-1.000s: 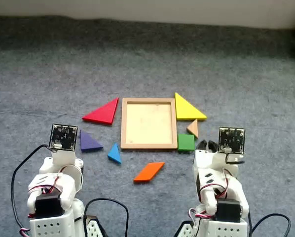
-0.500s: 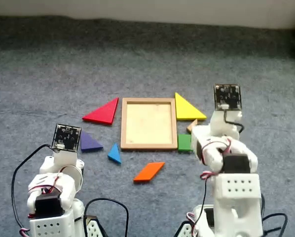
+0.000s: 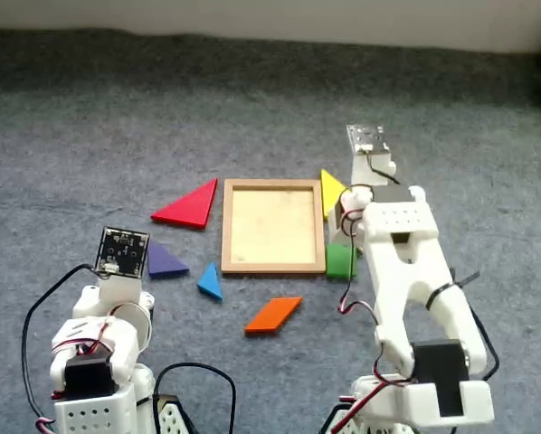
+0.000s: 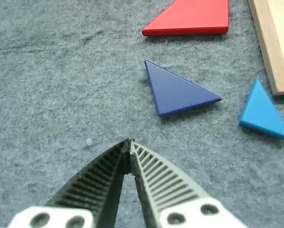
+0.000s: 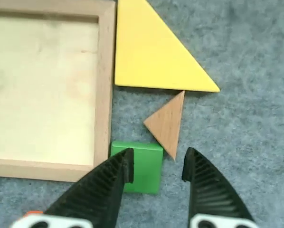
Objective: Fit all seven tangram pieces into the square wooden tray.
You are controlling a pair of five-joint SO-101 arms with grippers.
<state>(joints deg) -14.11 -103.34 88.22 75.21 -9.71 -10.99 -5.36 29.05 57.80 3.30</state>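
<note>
Tangram pieces are all found outside the wooden tray (image 3: 273,184), its floor bare: none placed, seven left. Red triangle (image 3: 189,207), navy triangle (image 3: 165,260) and light blue triangle (image 3: 210,282) lie to its left, orange parallelogram (image 3: 273,314) in front, yellow triangle (image 3: 332,192) and green square (image 3: 340,261) to its right. The tan triangle (image 5: 166,122) is made out between those two in the right wrist view; in the high view the right arm covers that spot. Right gripper (image 5: 157,164) is held parted, empty, above the green square; left gripper (image 4: 130,147) is pinched closed on nothing.

The green square (image 5: 146,166), tan triangle (image 5: 167,125) and yellow triangle (image 5: 146,52) crowd the right rim of the tray (image 5: 105,71), narrow gaps between. Left, the red triangle (image 4: 194,19), purple triangle (image 4: 175,90) and blue triangle (image 4: 260,111) lie wider apart.
</note>
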